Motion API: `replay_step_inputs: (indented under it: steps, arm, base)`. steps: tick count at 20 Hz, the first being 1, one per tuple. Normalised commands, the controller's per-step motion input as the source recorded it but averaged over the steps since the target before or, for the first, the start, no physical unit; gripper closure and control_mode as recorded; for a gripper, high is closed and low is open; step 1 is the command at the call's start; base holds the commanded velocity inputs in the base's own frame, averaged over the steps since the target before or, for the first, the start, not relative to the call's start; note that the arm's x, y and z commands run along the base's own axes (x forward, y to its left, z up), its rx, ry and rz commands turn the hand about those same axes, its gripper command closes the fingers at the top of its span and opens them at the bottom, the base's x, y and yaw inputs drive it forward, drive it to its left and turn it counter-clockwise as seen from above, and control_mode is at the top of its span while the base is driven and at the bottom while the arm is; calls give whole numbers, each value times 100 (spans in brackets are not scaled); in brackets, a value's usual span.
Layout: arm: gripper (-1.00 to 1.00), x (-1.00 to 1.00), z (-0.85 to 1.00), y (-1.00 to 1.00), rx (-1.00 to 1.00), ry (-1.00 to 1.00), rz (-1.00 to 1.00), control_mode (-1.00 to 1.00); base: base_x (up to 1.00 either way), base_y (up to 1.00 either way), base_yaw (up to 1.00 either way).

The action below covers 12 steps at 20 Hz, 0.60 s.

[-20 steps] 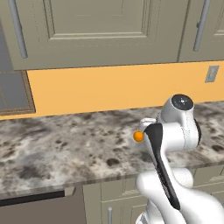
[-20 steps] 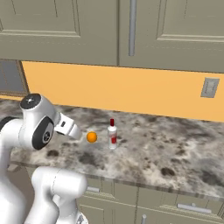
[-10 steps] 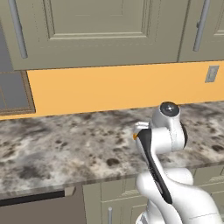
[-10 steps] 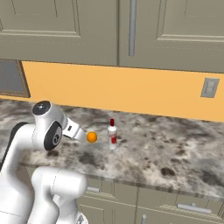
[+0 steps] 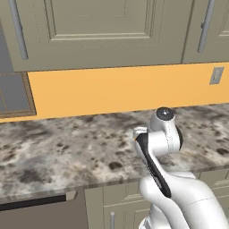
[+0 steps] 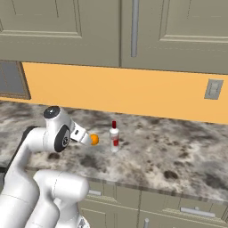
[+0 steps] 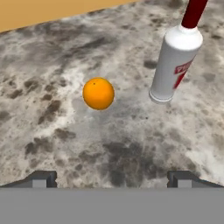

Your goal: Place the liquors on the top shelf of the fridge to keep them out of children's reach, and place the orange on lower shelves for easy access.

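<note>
On the counter (image 7: 52,52), one orange (image 7: 98,93) and one liquor bottle (image 7: 175,65) are seen; nothing's gripped, claw (image 7: 111,178) is spread wide.

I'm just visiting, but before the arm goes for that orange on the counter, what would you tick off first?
1. Gripper open, nothing held: ok.
2. Orange ahead of the fingertips, slightly off centre: ok.
3. Orange resting free on the countertop, nothing on it: ok.
4. Liquor bottle upright and apart from the orange: ok.
5. Room for the jaws without knocking the bottle: ok.
6. Fridge open and ready: cannot tell.
</note>
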Motion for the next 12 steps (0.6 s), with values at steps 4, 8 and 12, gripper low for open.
replay_step_inputs:
  steps: [4, 8, 12]
  arm:
    - [-100, 33, -11, 0, 1, 7, -2, -100]
    - [-100, 27, -6, 0, 1, 3, -1, -100]
    - [-100, 28, -18, 0, 0, 0, 0, -100]
  base:
    - [0, 0, 0]
    - [0, 0, 0]
    - [0, 0, 0]
